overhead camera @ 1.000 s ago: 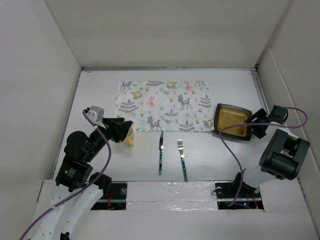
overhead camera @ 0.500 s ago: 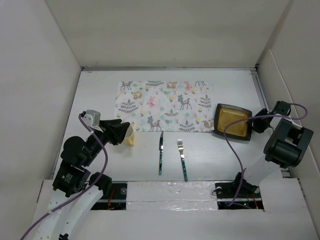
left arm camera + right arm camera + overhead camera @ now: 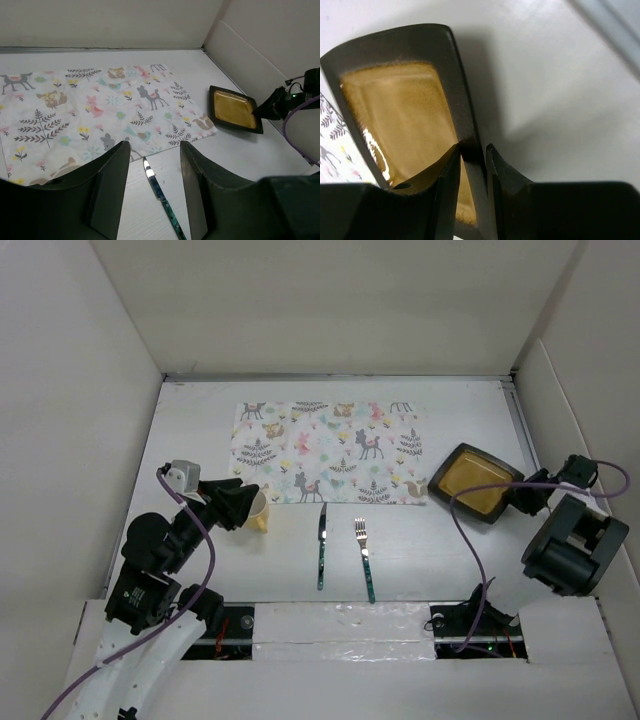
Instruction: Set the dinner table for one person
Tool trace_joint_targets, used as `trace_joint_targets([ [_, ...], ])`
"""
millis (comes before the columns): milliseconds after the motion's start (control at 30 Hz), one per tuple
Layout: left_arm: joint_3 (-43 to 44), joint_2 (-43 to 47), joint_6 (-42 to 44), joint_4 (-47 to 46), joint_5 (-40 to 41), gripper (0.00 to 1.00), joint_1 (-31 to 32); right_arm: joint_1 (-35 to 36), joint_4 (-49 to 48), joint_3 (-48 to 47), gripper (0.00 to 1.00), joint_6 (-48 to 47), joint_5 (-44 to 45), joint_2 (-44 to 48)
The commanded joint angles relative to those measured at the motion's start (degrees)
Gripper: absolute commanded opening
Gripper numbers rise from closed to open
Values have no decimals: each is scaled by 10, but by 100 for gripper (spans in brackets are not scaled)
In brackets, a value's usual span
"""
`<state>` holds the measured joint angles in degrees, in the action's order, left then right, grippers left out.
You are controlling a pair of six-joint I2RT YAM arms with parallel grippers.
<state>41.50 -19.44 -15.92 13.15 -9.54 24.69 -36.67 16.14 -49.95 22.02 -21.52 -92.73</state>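
Observation:
A square black plate with an ochre centre lies right of the deer-patterned placemat. My right gripper is shut on its near-right rim, one finger inside and one outside. The gripped edge seems raised, with a shadow under it. A knife and a fork lie side by side on the white dinner table below the placemat. My left gripper is open above the table with the knife showing through its gap. A yellow cup sits just beside its fingers.
White walls enclose the table on the left, back and right. The right wall stands close behind the right arm. The plate and the right gripper's cable show at the right of the left wrist view.
The right gripper has closed onto the plate's rim, and the plate has turned and shifted slightly with it. The left arm drew back a little early on, then stayed still.

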Motion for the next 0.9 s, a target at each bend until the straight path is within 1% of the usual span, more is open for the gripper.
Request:
trace_joint_targets([
  [0,17,-9,2,-19,0,42,3,-24,-69,35,0,43,20,111],
  [33,17,-9,2,-19,-3,42,3,-24,-80,51,0,62,18,147],
  [100,17,-16,2,-17,1,41,3,-24,-100,67,0,80,4,164],
  [200,17,-21,1,-20,-2,42,3,-24,-130,86,0,112,-23,143],
  [300,17,-30,1,-19,0,42,3,-11,-190,123,0,145,-40,120],
  [333,16,-33,1,-22,-6,42,3,-11,-233,153,0,167,-32,121],
  [467,16,-43,0,-22,-9,41,3,-11,-258,180,0,192,-13,134],
  [500,15,-44,1,-21,-11,41,3,-11,-260,186,0,211,2,137],
  [567,14,-45,-1,-24,-12,41,3,-6,-284,207,8,230,2,145],
  [600,13,-46,-1,-24,-10,41,3,3,-288,210,19,240,8,151],
  [633,14,-48,-1,-23,-7,41,3,9,-290,211,26,243,12,151],
  [667,14,-50,-1,-22,-8,41,3,16,-285,210,31,244,17,151],
  [700,14,-49,-1,-22,-10,41,3,29,-271,203,43,239,28,143],
  [733,13,-50,-1,-22,-11,41,3,29,-263,198,47,234,31,136],
  [867,13,-50,-1,-22,-14,41,3,35,-247,193,51,230,29,134],
])
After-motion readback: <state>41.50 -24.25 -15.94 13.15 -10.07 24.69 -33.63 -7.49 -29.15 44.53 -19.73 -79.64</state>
